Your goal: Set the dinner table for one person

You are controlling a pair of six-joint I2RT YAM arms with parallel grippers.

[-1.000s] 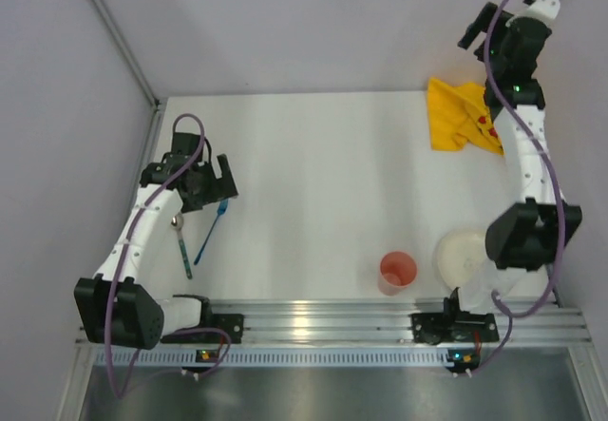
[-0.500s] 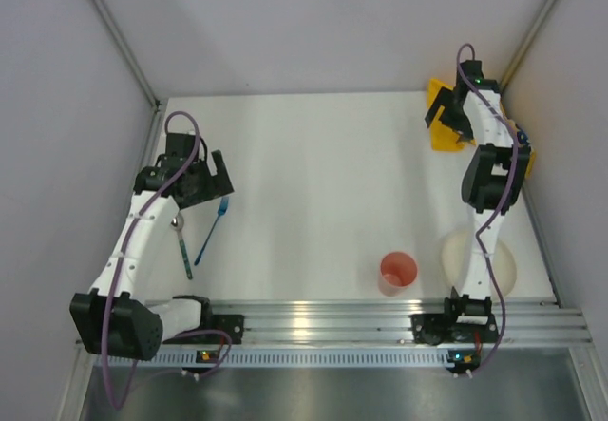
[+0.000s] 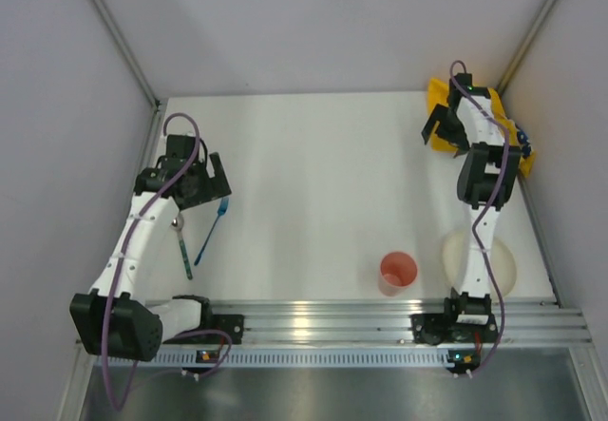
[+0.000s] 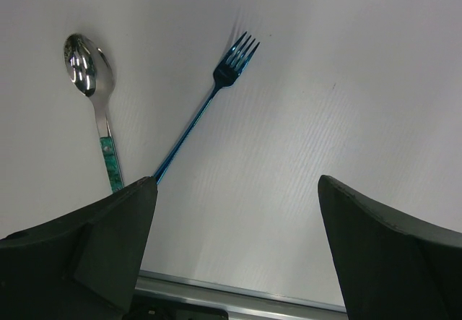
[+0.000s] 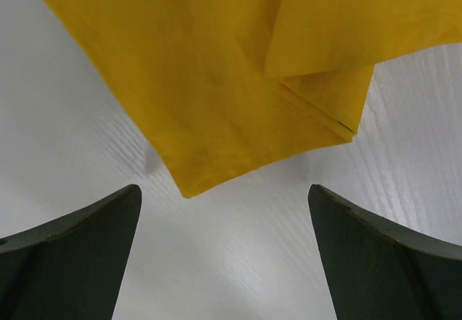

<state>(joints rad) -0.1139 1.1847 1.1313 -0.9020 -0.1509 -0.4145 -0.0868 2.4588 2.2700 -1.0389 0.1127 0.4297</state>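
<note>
Now, at upper right of the plain white dinner table [image 3: 313, 174] filling the frame's centre, our right gripper [image 5: 224, 262] hangs wide and empty over the folded yellow cloth mat [image 5: 216, 81]; the left gripper [image 4: 238, 255] gapes wide too. We fear a pinch catching one layer, dragging it crumpled.
</note>
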